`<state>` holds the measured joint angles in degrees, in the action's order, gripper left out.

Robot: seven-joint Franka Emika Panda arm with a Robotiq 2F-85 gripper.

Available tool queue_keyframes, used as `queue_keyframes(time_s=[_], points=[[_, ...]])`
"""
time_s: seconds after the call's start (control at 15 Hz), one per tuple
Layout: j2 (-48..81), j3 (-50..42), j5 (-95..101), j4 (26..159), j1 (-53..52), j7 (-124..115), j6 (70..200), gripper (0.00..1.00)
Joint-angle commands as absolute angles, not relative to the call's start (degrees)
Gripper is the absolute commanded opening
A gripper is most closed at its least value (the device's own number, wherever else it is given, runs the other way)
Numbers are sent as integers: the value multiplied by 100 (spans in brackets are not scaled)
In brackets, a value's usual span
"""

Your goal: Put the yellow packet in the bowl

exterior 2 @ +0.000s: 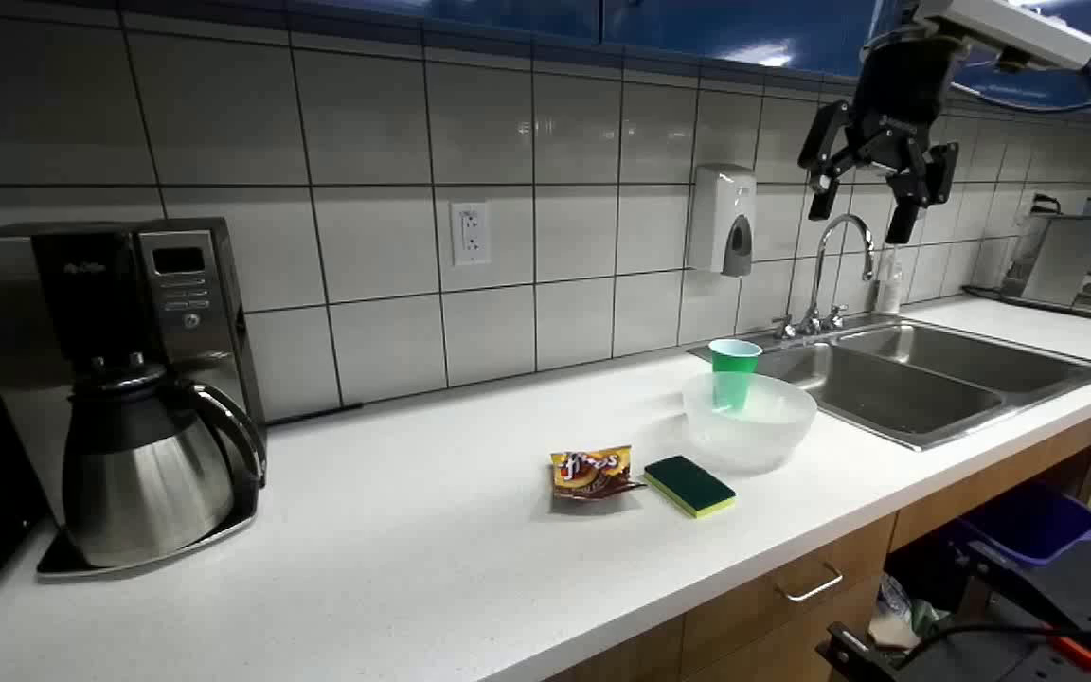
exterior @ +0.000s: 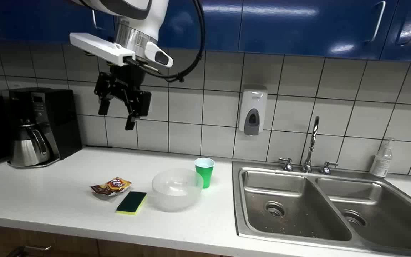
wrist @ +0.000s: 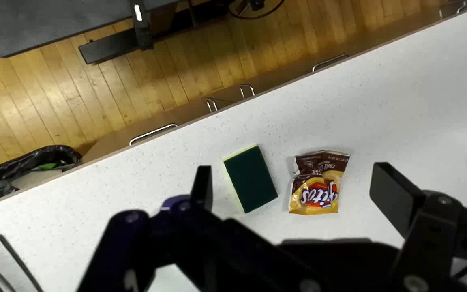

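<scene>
The yellow packet is a crinkled brown and yellow snack bag lying on the white counter. It also shows in an exterior view and in the wrist view. The bowl is wide, whitish and translucent, and stands upright beyond the sponge from the packet; it also shows in an exterior view. I cannot make it out in the wrist view. My gripper is open and empty, high above the counter; it also shows in an exterior view. In the wrist view the packet appears between the fingers, far below them.
A green and yellow sponge lies between packet and bowl. A green cup stands close behind the bowl. A coffee maker stands at one end. A metal sink with a faucet lies beyond the bowl. Blue cabinets hang above.
</scene>
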<state>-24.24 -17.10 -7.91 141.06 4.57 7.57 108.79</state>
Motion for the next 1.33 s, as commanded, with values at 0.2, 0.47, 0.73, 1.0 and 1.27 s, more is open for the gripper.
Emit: queue_keyframes(time_s=[0.2, 0.47, 0.73, 1.0, 1.27], points=[[-2393, -1544, -863, 14096, 645, 823, 10863, 100], [-2545, -1410, -837, 14379, 607, 845, 11263, 100], [-2730, -1142, -884, 14948, 497, 831, 12252, 100], [-2677, -938, -950, 15371, 310, 863, 13022, 100], [-2414, -859, -1150, 15587, 2, 943, 13627, 100]])
